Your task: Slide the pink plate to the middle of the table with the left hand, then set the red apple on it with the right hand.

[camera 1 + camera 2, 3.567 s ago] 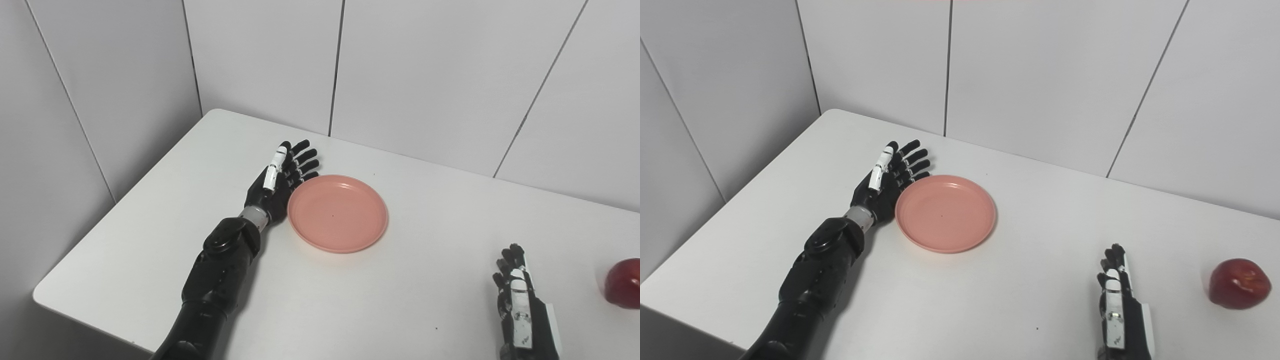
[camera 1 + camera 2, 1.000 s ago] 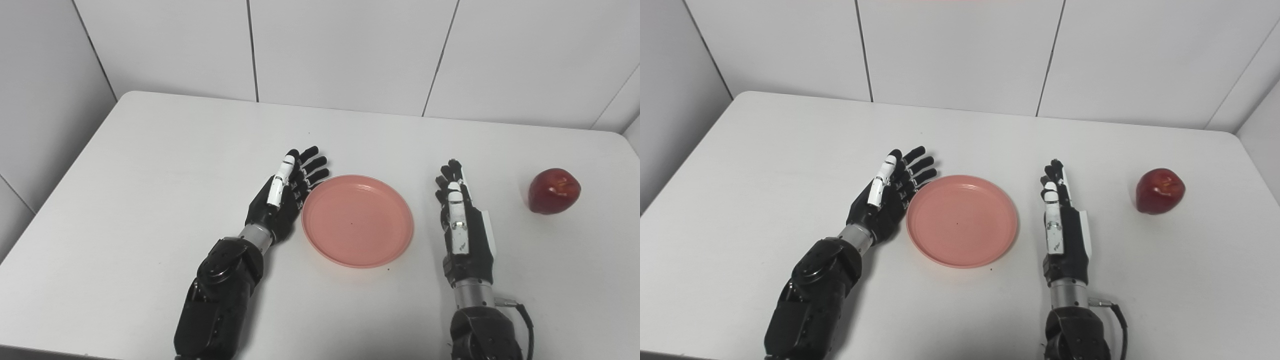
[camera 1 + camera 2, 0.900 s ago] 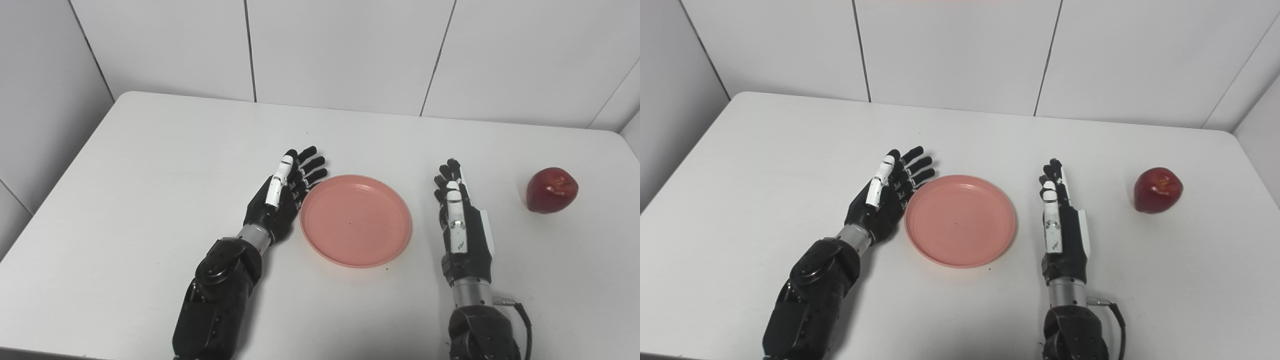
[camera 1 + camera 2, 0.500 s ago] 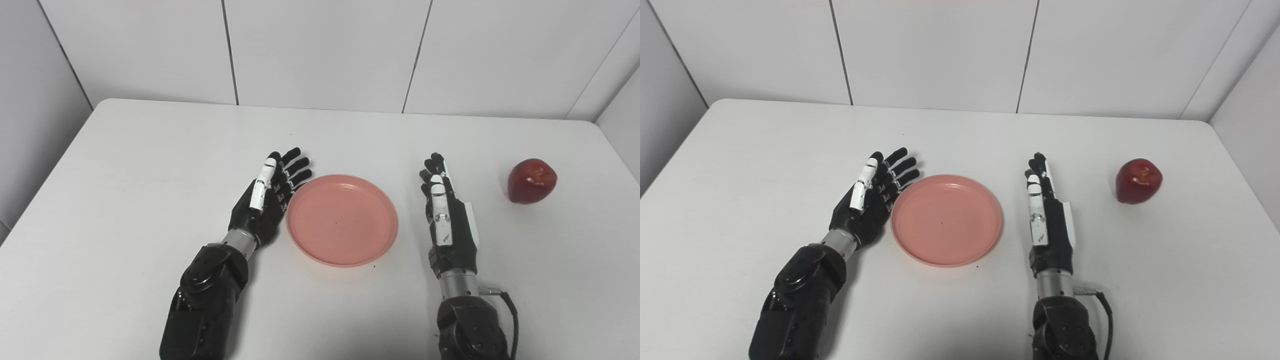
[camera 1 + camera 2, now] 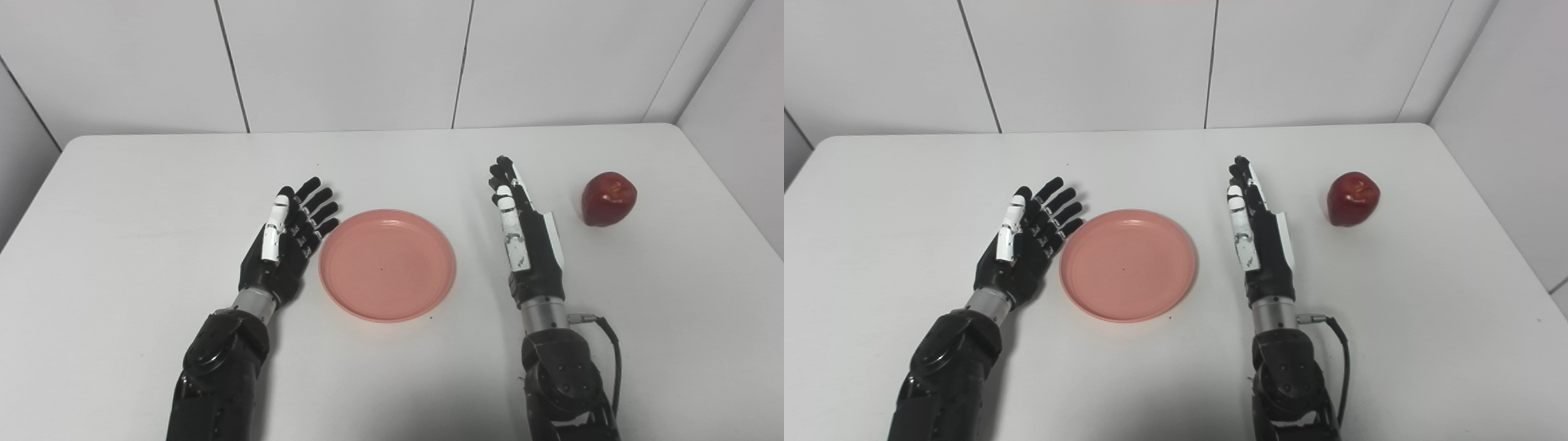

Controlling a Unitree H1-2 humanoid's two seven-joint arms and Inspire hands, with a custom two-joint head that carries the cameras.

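Observation:
The pink plate lies flat near the middle of the white table, with nothing on it. My left hand rests open on edge against the plate's left rim, fingers stretched forward. To the right of the plate my right hand stands open on edge, fingers straight, a short gap from the rim. The red apple sits upright on the table further right, beside the right hand's fingers and apart from them.
White panelled walls close the table at the back and at the right side. The table's right edge runs just past the apple. A cable loops off my right wrist.
The camera has swung to the right, so the whole scene has shifted left. My right hand has come forward and now stands beside the plate, nearer the apple. Plate and left hand stay together.

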